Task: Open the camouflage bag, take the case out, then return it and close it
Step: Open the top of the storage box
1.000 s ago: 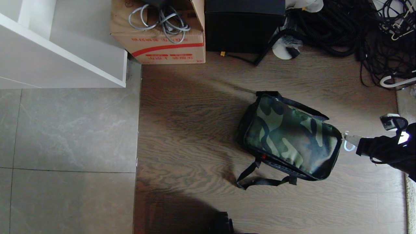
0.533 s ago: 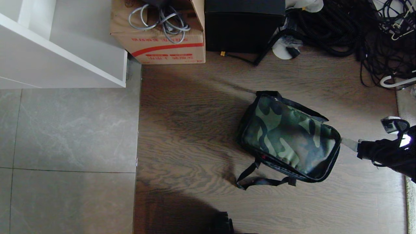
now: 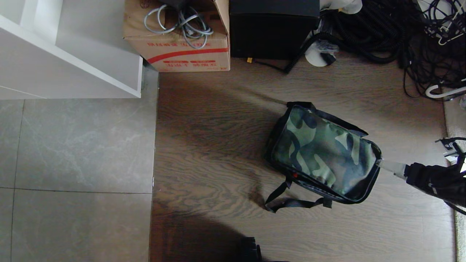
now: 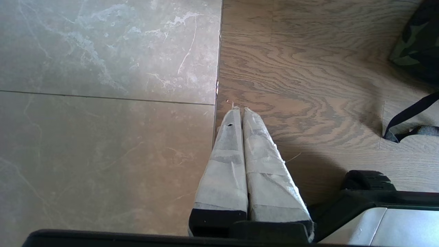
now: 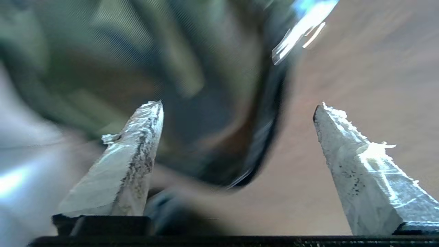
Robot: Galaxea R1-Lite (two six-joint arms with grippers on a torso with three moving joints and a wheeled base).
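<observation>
At the right edge of the head view, the right pincer [image 3: 386,164] stands wide apart, holding nothing, its tip at the corner of the closed camouflage bag [image 3: 322,153] lying on the wooden floor [image 3: 211,145]. Left pincer [image 4: 239,109] hangs pressed together over the floor.

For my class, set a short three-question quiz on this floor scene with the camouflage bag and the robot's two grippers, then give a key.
1. True or false: the lid of the camouflage bag is shut.
2. Which gripper is at the bag's corner? A) left gripper B) right gripper C) neither
3. Fill in: the cardboard box holds a coil of grey ____.

Key
1. True: the camouflage top lies flat, with no lining showing.
2. B. Its fingers stand wide apart with nothing between them; the left gripper hangs shut over the seam between the tiles and the wooden floor.
3. Cable.
</observation>
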